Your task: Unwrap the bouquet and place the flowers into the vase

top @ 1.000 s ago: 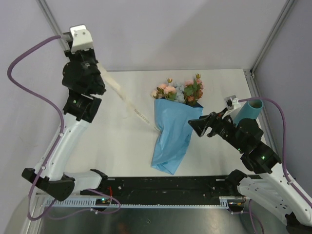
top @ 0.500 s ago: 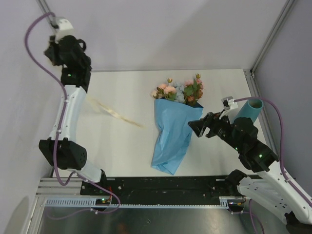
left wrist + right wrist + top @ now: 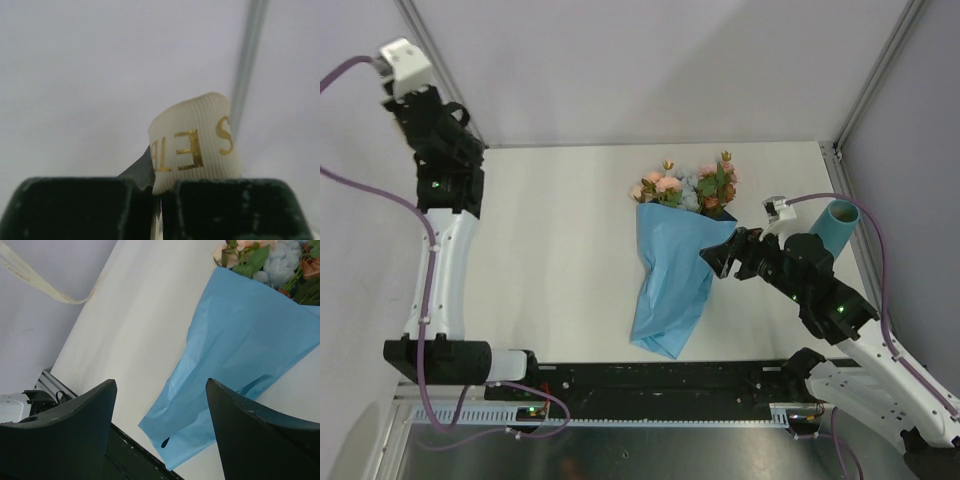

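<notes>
The untying step looks done: the left gripper (image 3: 157,192), high over the tabletop's (image 3: 560,250) far left corner, is clamped on the ribbon (image 3: 192,145). The bouquet (image 3: 675,270) lies mid-table in its paper, and the vase (image 3: 837,225) is at the right edge. The right gripper (image 3: 160,390), fingers apart, should next pinch the paper.

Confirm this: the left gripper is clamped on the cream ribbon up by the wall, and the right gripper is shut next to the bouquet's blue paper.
Not quite: the right gripper is open, jaws wide apart, as the right wrist view shows, next to the blue paper. The rest holds.
</notes>
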{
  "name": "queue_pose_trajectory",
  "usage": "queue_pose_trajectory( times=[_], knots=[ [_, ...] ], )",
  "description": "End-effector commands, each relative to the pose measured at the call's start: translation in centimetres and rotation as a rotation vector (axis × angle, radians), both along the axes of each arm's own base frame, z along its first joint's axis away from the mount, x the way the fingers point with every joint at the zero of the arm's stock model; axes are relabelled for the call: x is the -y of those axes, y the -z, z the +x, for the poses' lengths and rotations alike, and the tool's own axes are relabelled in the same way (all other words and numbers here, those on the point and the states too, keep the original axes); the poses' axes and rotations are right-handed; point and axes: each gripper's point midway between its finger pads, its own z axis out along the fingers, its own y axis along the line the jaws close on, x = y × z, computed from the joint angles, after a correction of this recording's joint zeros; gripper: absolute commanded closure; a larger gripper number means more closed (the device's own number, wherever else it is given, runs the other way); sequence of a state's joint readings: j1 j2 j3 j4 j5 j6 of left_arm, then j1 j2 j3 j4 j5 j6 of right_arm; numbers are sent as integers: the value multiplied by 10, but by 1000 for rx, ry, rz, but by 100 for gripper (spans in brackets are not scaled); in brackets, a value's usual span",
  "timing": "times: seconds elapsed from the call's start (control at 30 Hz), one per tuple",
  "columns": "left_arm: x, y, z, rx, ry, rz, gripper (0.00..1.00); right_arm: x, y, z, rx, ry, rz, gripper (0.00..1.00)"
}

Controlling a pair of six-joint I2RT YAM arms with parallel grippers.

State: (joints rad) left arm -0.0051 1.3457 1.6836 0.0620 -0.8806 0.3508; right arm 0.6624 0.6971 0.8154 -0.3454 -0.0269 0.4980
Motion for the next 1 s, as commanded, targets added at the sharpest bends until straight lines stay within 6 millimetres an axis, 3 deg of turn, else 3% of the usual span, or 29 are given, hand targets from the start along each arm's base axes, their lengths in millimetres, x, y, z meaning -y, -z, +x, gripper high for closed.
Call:
queue_pose_trajectory(
  times=[0.0, 0.17, 0.27, 0.37, 0.47, 0.57, 0.63, 0.8, 0.97],
  knots=[
    [41, 90, 80, -98, 312, -124, 97, -3, -6, -1, 8, -8, 32, 22],
    [59, 139, 119, -169, 411, -203, 100, 5, -7, -4, 18, 9, 25, 22],
    [51, 153, 133, -167, 424, -265, 100, 9, -8, -4, 31, 21, 14, 22],
    [42, 153, 141, -144, 410, -294, 98, 11, -6, -4, 29, 28, 3, 22],
    [23, 175, 150, -190, 338, -307, 92, 11, -3, -3, 21, 26, -3, 22],
    [-8, 215, 151, -305, 146, -322, 87, 11, -2, -2, 19, 28, -6, 22],
    [-16, 241, 154, -370, 98, -333, 86, 11, -2, -2, 19, 27, -6, 22],
    [-5, 297, 151, -436, 133, -427, 83, 12, -1, 2, 8, 46, 2, 22],
    [13, 333, 144, -486, 201, -531, 63, 25, 13, 14, -63, 166, 0, 23]
  ],
)
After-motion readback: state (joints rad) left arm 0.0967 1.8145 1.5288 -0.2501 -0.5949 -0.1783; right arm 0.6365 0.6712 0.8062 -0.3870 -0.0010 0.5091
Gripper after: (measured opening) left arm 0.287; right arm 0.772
